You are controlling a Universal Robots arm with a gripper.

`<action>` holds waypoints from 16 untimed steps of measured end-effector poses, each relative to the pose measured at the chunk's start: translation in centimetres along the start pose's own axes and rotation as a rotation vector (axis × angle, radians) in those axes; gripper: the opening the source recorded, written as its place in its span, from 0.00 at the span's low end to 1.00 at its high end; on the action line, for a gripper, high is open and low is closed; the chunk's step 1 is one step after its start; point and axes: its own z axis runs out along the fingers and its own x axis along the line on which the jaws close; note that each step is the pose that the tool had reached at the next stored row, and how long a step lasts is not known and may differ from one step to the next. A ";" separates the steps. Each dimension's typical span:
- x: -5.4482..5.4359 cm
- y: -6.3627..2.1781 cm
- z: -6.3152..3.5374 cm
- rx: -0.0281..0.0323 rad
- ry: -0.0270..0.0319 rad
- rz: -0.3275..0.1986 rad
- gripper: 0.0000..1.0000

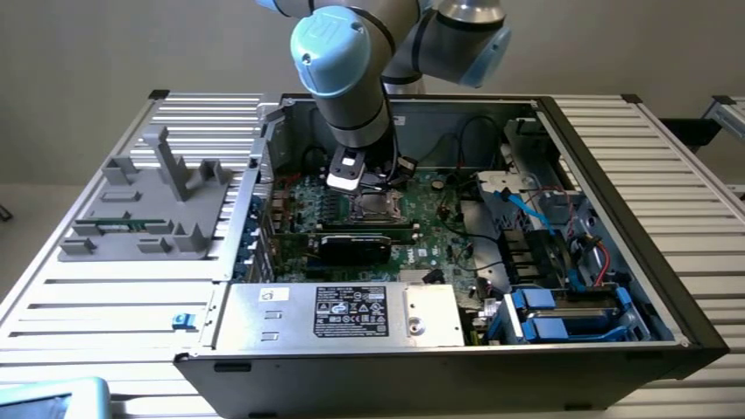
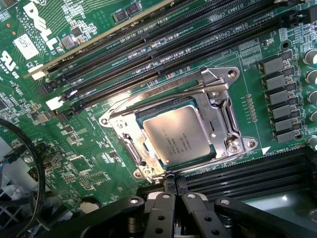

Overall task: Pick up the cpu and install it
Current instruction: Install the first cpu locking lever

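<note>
The cpu (image 2: 178, 133), a flat silver-grey square, lies in the motherboard socket with the metal retention frame (image 2: 225, 106) around it. My gripper (image 2: 172, 182) hangs just beside the socket's edge, its dark fingers (image 2: 161, 210) pressed together with nothing between them. In the exterior view the arm reaches down into the open computer case, with the gripper (image 1: 370, 185) right above the socket and cpu (image 1: 376, 208).
Black memory slots (image 2: 163, 44) run next to the socket. A black card on a green board (image 1: 355, 244) stands in front of it. The silver box with a white label (image 1: 338, 312) fills the left half of the case front. Cables and blue drive bays (image 1: 559, 305) sit at the exterior view's right, and a grey fixture (image 1: 152, 205) at its left.
</note>
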 end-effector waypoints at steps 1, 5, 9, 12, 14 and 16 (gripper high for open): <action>0.0 0.00 0.00 0.0003 -0.0001 0.000 0.11; 0.0 0.00 0.00 0.0020 -0.0008 0.000 0.11; 0.0 0.00 0.00 0.0033 -0.0014 0.001 0.11; 0.0 0.00 0.00 0.0043 -0.0018 0.001 0.11; 0.0 0.00 0.00 0.0051 -0.0021 0.001 0.11; 0.0 0.00 0.00 0.0060 -0.0024 0.002 0.11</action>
